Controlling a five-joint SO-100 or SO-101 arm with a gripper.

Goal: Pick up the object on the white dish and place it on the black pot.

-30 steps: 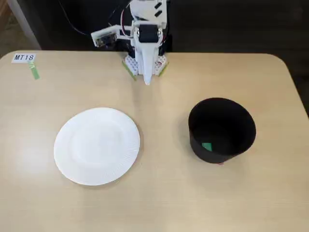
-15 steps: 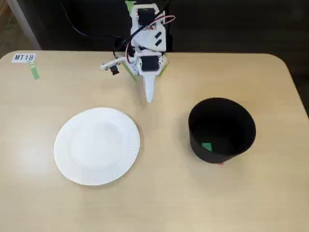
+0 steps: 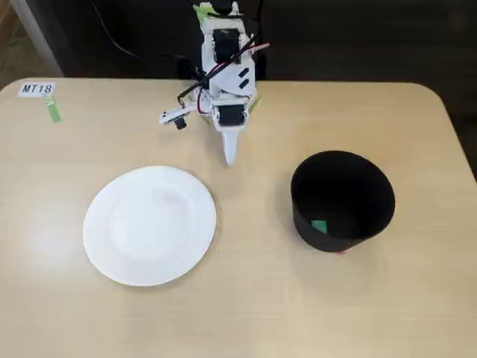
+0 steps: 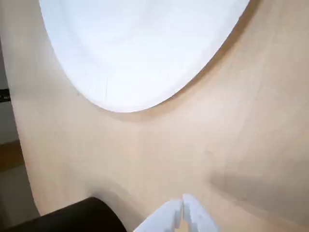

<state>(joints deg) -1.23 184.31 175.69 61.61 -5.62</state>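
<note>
Resting on one pale wooden surface [image 3: 246, 313], one round white paper dish [image 3: 150, 224], bare, one black cylindrical pot [image 3: 342, 200] holding one small green piece [image 3: 319, 226] inside, one white tool [image 4: 183, 216] with tips nearly together, holding nothing.

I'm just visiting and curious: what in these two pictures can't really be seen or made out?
- Green object in the black pot, fixed view: too small to identify.
- Pot floor, fixed view: lost in blackness.
- White dish, wrist view: cut off by the top edge.
- Gripper, wrist view: cut off by the bottom edge.
- Label, fixed view: small print.
</note>
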